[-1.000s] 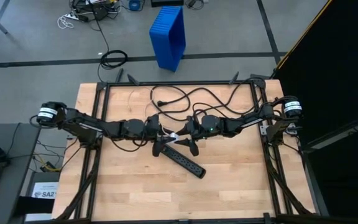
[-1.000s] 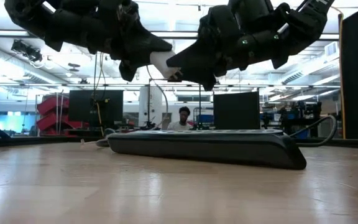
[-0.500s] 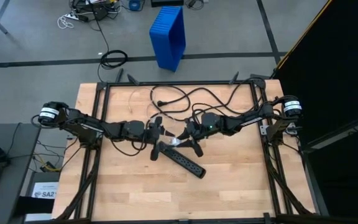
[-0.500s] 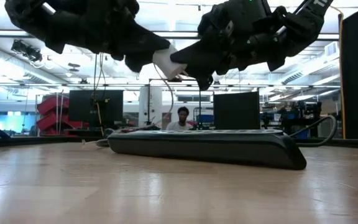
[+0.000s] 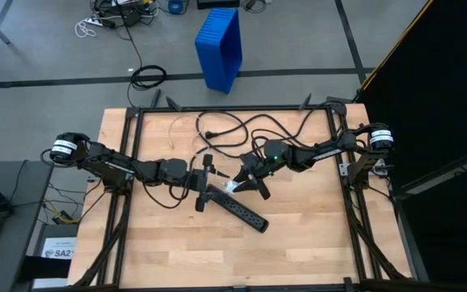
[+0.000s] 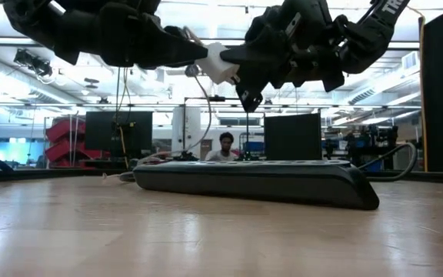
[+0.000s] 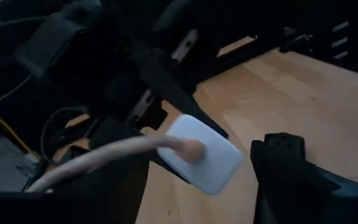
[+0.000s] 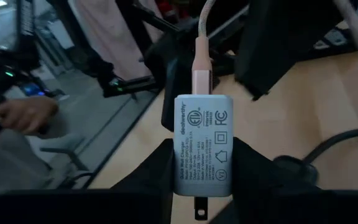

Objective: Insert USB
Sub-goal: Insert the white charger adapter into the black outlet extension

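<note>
Two dark, jointed arms with white-banded shoulder housings; the right arm [image 5: 314, 152] shows a green light.

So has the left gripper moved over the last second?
Yes. In the high view the left gripper has turned and opened wider, still at the power strip's upper end.

Black power strip [image 5: 235, 208] lying slantwise on wooden table [image 5: 298, 235], its thick black cord [image 5: 242, 126] looping at the far edge. Blue bin [image 5: 220, 47] on floor beyond. Seated person [image 6: 224, 148] behind.

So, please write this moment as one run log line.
right gripper: holds white charger | USB cable: plugged in | left gripper: open beside it
</note>
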You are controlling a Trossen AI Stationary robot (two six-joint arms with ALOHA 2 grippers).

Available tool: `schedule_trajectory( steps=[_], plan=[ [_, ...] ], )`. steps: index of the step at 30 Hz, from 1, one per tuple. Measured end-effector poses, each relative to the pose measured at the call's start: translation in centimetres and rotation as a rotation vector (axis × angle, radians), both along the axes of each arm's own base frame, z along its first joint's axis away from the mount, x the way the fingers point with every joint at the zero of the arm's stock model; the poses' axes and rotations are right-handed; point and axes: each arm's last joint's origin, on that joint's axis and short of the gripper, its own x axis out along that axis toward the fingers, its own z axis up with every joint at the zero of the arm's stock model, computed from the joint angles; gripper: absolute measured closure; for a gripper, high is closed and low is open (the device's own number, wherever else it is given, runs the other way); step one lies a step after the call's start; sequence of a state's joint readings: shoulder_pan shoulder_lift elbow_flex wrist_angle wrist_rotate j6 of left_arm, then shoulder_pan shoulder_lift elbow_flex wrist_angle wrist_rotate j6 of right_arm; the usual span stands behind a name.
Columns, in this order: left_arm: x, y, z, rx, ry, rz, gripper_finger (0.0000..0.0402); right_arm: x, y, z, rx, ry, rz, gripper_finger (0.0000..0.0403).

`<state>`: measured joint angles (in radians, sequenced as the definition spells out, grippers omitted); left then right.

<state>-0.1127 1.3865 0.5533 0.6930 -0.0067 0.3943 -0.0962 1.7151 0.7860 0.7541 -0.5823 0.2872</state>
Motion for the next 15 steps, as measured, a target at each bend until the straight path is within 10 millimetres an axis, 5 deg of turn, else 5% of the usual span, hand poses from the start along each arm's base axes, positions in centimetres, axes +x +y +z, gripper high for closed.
schedule_trajectory(
  steps=[15],
  plan=[
    [0.18, -0.30, 0.45, 0.082, -0.082, -0.098, 0.0146, -0.01, 0.05, 0.38, 0.052, -0.013, 0.034, 0.0317]
  ],
)
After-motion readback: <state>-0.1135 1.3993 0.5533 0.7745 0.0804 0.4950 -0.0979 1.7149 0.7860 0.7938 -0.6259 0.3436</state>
